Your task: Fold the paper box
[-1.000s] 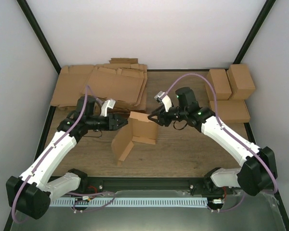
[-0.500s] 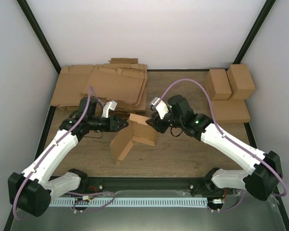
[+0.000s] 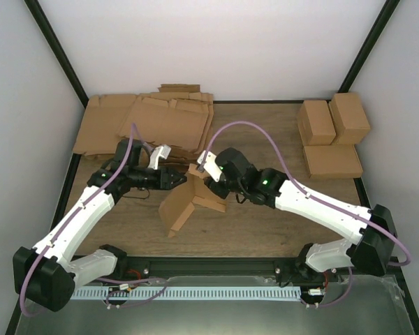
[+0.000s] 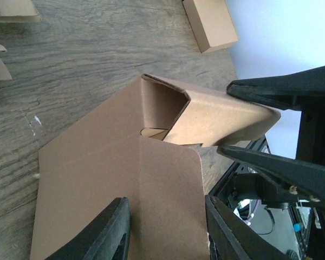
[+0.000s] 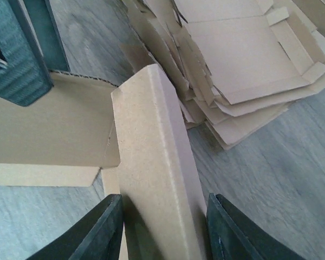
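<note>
The paper box [image 3: 190, 201] stands half-folded mid-table, one long flap lying toward the front left and a wall raised at the back. My left gripper [image 3: 182, 179] reaches in from the left. In the left wrist view its jaws [image 4: 168, 230] stand apart over the broad flap [image 4: 114, 179], which spreads past the left finger. My right gripper [image 3: 209, 186] comes from the right. In its wrist view the jaws [image 5: 165, 230] straddle the doubled-over wall [image 5: 151, 151] without clamping it. The left wrist view shows both right fingertips, one on each side of that wall [image 4: 222, 122].
A pile of flat cardboard sheets [image 3: 150, 125] lies at the back left, just behind the box [image 5: 244, 59]. Three finished boxes [image 3: 332, 136] sit at the back right, one showing in the left wrist view [image 4: 210, 23]. A metal rail [image 3: 216, 269] lines the front edge.
The right arm has swung left, carrying its gripper from beside the box onto the raised wall. The left gripper has barely moved. The box stays in place.
</note>
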Available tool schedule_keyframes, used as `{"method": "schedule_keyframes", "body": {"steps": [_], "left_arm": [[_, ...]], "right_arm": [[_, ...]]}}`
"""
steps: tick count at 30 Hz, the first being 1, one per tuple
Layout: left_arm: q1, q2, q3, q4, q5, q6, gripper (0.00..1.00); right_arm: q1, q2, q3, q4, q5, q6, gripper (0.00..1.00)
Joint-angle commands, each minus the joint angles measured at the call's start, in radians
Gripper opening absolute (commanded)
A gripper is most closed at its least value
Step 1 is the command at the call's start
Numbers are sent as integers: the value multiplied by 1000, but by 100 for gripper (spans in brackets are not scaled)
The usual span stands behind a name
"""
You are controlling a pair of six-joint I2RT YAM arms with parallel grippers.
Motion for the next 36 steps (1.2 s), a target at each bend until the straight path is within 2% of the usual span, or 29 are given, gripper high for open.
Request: {"method": "schedule_keyframes", "body": {"steps": [1,8,16,18,23,29,36], "left_arm": [[-5,16,9,-13,-9,20,38],[-6,21,8,0,-6,16,38],[-5,24,7,16,-2,6,39],[-5,22,14,14,-4,5,44],[-5,-29,68,-14,-41,7,75],[-5,-121,202,-111,-212,87,84],[-6,-206,141,-123,-301,135,88]], "right_arm": [[52,51,39,-47,158,-29,44],[92,68,-6,-8,284,-26,42],[116,82,-77,40,415,-17,45],[116,80,-90,47,428,-5,45],[115,62,-120,70,430,21,45],[75,49,-112,59,359,75,45],[-47,77,-106,29,206,165,45]]}}
